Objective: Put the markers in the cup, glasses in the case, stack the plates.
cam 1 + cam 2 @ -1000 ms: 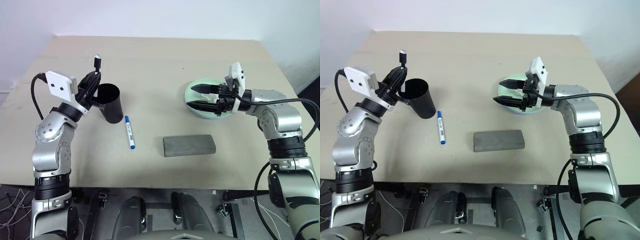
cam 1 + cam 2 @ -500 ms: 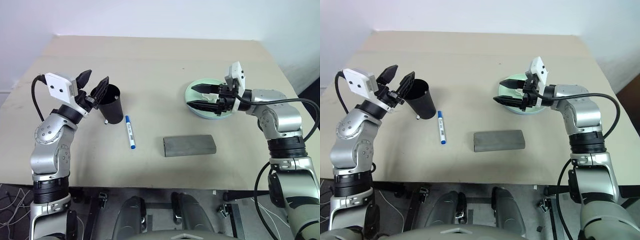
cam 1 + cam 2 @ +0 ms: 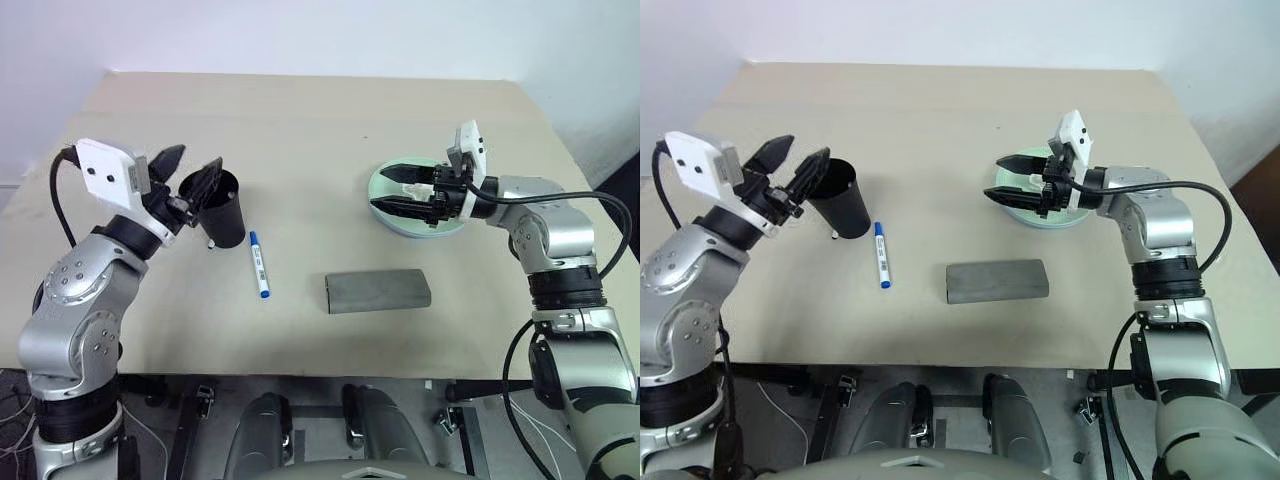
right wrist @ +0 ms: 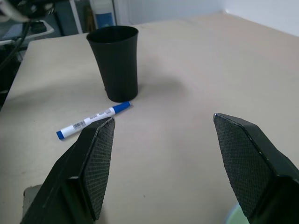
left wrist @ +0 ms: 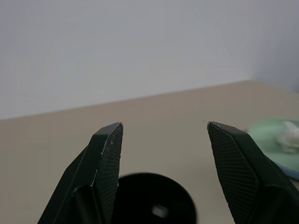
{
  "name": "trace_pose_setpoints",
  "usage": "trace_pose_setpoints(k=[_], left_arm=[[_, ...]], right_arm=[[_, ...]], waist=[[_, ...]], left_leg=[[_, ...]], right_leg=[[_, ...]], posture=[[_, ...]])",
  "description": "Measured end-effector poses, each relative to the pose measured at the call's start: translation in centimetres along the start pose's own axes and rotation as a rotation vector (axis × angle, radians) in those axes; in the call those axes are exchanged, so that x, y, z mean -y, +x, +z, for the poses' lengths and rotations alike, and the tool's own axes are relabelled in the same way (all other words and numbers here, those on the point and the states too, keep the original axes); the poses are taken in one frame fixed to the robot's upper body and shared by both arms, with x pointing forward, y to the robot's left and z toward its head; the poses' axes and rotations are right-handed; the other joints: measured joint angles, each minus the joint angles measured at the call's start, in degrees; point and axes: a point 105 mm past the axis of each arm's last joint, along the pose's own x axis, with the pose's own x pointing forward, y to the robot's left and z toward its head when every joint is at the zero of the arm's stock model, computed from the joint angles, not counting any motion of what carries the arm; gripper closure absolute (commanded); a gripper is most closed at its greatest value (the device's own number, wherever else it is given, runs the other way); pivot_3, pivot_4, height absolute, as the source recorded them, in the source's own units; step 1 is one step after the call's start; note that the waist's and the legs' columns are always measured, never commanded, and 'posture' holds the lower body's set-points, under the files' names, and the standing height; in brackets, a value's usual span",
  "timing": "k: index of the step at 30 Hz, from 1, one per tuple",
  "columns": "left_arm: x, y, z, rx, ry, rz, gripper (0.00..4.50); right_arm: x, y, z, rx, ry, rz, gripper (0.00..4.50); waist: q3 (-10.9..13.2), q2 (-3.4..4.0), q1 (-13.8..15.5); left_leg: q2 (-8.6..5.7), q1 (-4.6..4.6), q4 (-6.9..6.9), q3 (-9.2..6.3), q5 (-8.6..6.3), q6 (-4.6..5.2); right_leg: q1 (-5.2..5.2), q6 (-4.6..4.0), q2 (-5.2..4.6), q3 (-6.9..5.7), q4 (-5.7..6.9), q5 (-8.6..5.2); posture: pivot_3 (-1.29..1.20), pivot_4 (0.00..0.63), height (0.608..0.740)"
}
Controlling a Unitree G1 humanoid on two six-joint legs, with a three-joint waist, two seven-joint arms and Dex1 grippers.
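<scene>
left gripper [image 3: 792, 172] stood spread and empty just beside the cup [image 3: 841, 198], apparently after a drop; the blue marker [image 3: 881, 255] lay on the table [image 3: 940, 110] nearby. right gripper [image 3: 1018, 177] hung open over the plates [image 3: 1045, 216], case [image 3: 997, 281] closed.

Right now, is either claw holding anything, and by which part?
Nothing is held. The left claw is open beside the black cup; the right claw is open over the green plate, empty.

Head stereo overhead; wrist close-ups
</scene>
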Motion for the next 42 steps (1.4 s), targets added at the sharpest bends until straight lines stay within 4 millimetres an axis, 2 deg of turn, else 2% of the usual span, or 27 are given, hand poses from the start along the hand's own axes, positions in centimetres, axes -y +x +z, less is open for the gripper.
trace_pose_setpoints(k=[6,10,14,20,27,37,42], left_arm=[[1.0,-2.3,-0.7,-0.148,-0.066,-0.04,1.48],[1.6,-3.5,-2.7,-0.32,-0.009,0.02,1.48],[2.9,-3.8,-4.4,-0.396,0.011,0.041,1.48],[4.5,-3.7,-7.5,-0.505,-0.054,0.051,1.48],[4.8,-2.4,-10.3,-0.63,-0.137,0.073,1.48],[4.9,-0.3,-10.6,-0.66,-0.089,0.114,1.48],[5.0,-0.4,-11.7,-0.727,-0.09,0.138,1.48]], right_arm=[[0.2,0.0,-0.3,-0.009,0.009,0.008,0.96],[0.2,0.2,-0.5,-0.013,0.006,0.013,0.96],[-0.1,0.8,-0.6,-0.009,0.005,0.032,0.96],[-0.1,0.9,-0.5,-0.008,0.002,0.036,0.96],[-0.1,0.6,-0.6,-0.017,-0.006,0.029,0.96],[-0.1,0.1,-1.0,-0.034,0.001,0.008,0.96],[-0.2,0.1,-0.8,-0.033,-0.008,0.009,0.96]], waist=[[0.0,0.0,-0.01],[0.0,0.0,0.01],[0.0,0.0,0.02],[0.0,0.0,0.09],[-0.01,0.0,0.14],[-0.01,0.0,0.09],[-0.01,0.0,0.1]], left_leg=[[0.0,0.04,0.0,-0.02,0.0,0.0],[-0.02,0.08,0.01,-0.02,0.0,0.0],[-0.01,0.1,0.01,-0.02,0.0,-0.01],[-0.02,0.12,0.01,-0.01,0.0,-0.01],[-0.05,0.12,0.01,-0.03,0.0,-0.01],[-0.08,0.14,0.01,-0.04,0.0,-0.01],[-0.08,0.15,0.01,-0.05,0.0,-0.01]], right_leg=[[0.02,-0.02,-0.01,0.01,0.0,-0.02],[0.06,-0.15,-0.02,0.02,0.0,-0.09],[0.08,-0.18,-0.01,0.02,0.0,-0.11],[0.09,-0.19,-0.02,0.04,0.0,-0.11],[0.11,-0.18,0.0,0.03,0.01,-0.1],[0.12,-0.08,0.02,0.04,0.0,-0.05],[0.13,-0.04,0.01,0.04,0.01,-0.02]], posture=[[0.0,0.15,0.701],[0.0,0.15,0.701],[0.0,0.15,0.701],[0.0,0.15,0.701],[0.0,0.15,0.701],[0.0,0.15,0.701],[0.0,0.15,0.701]])
